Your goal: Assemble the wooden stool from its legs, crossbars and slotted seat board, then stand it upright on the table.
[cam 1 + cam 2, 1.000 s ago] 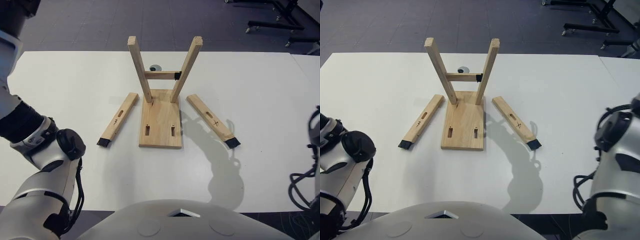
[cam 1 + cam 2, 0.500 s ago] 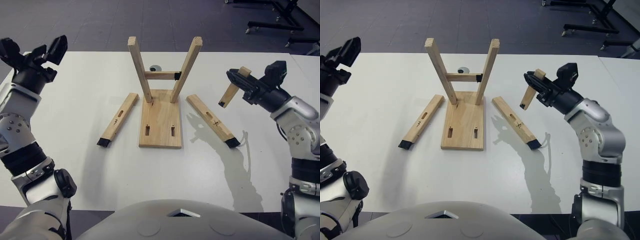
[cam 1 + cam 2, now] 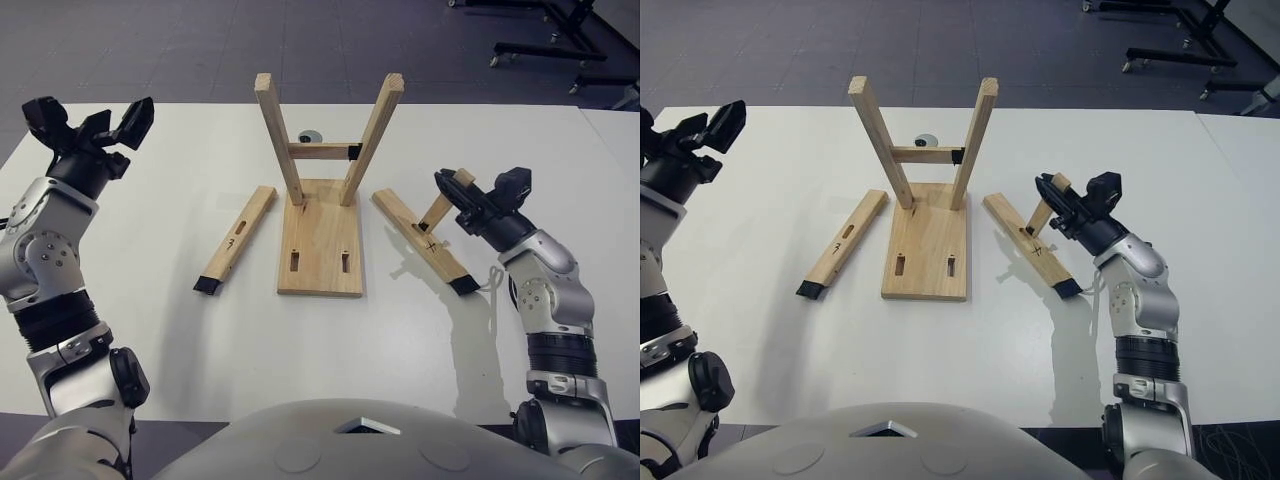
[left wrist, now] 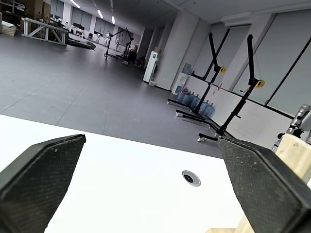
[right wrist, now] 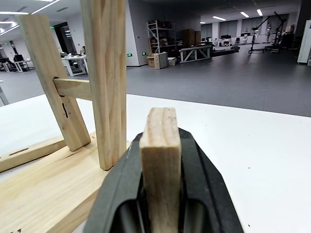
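Left wrist view crops the left pincer (image 4: pixel 151 145), spread wide above the surface (image 3: pixel 150 300). The seat board (image 3: pixel 320 255) lies at centre with two legs (image 3: pixel 283 140) upright. The right pincer (image 3: pixel 450 190) clamps a crossbar (image 5: pixel 160 160), whose lower end is hidden in the wrist view. Head view shows it over a loose leg (image 3: pixel 425 240).

Large robot test hall or laboratory

A wide grey floor (image 4: pixel 53 92) is seen under long ceiling lights (image 4: pixel 99 13). Black wheeled stands (image 3: pixel 545 50), blue water bottles (image 4: pixel 194 102), storage shelves (image 5: pixel 158 35) and desks (image 5: pixel 73 63) are placed along the sides, and a white table (image 3: pixel 150 300) is set as work place.
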